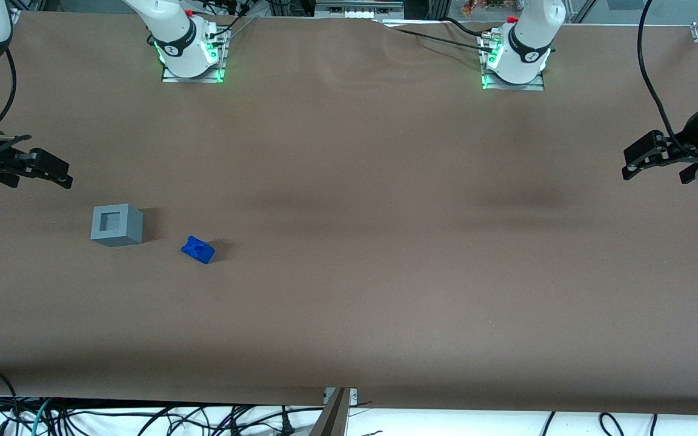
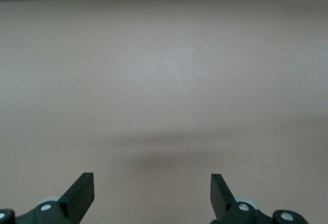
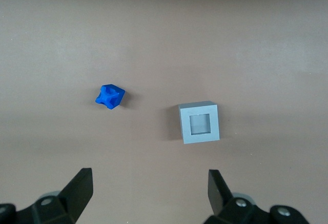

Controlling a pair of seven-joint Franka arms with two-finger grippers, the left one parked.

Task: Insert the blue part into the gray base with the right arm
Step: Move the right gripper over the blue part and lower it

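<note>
The gray base stands on the brown table toward the working arm's end, its square recess facing up and empty. The blue part lies on the table beside it, a little nearer the front camera and apart from it. The right arm's gripper hangs above the table, farther from the front camera than the base and off to its side, open and empty. In the right wrist view the blue part and the gray base both lie ahead of the open gripper, apart from its fingers.
The brown table cover spans the whole workspace. The two arm bases stand at the table's back edge. Cables lie below the front edge. The parked gripper hangs at the table's other end.
</note>
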